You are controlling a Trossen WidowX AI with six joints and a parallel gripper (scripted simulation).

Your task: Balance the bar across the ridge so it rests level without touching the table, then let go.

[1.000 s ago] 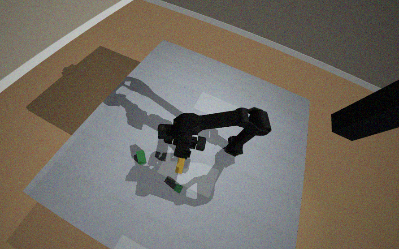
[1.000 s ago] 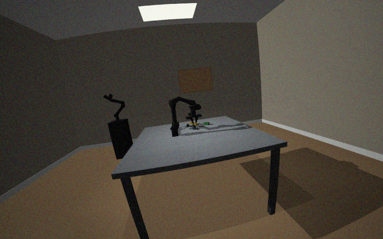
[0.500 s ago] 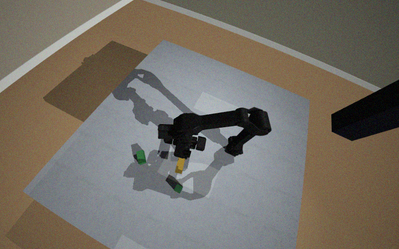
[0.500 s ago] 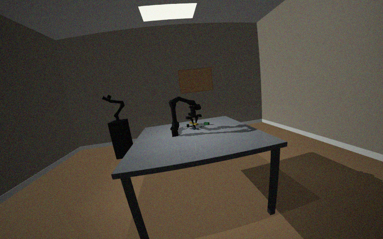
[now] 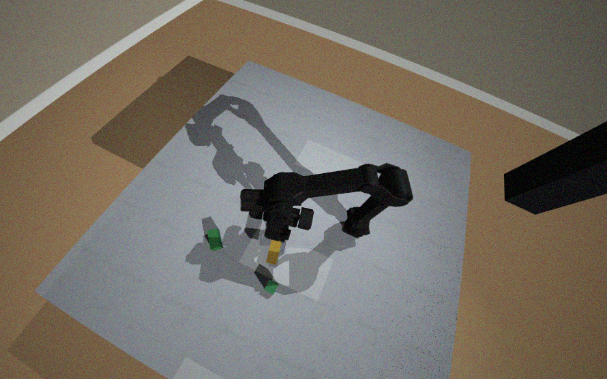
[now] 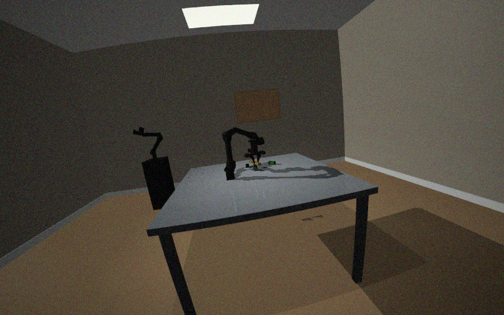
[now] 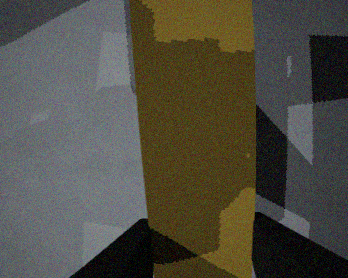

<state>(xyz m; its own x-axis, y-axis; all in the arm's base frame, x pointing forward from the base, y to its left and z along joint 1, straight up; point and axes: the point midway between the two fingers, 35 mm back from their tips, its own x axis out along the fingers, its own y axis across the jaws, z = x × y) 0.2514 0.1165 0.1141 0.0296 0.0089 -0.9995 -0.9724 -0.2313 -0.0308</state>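
The yellow bar (image 5: 273, 253) (image 6: 252, 162) (image 7: 196, 125) is held between the fingers of my gripper (image 5: 277, 239) (image 6: 256, 161) (image 7: 199, 227). The gripper is shut on it and points down over the table (image 5: 381, 301) (image 6: 269, 199). In the wrist view the bar runs up the middle of the picture, with a black finger on each side. A small grey-blue shape (image 6: 255, 167) directly below the bar may be the ridge. Whether the bar touches it is too small to tell. The ridge cannot be made out clearly in the other views, where bar, arm and shadows cover much.
A green block (image 5: 213, 239) (image 6: 272, 162) lies on the far side of the gripper from the arm's base. Another green block lies close to the bar. A black stand (image 5: 574, 165) (image 6: 159, 182) carries another arm off the table.
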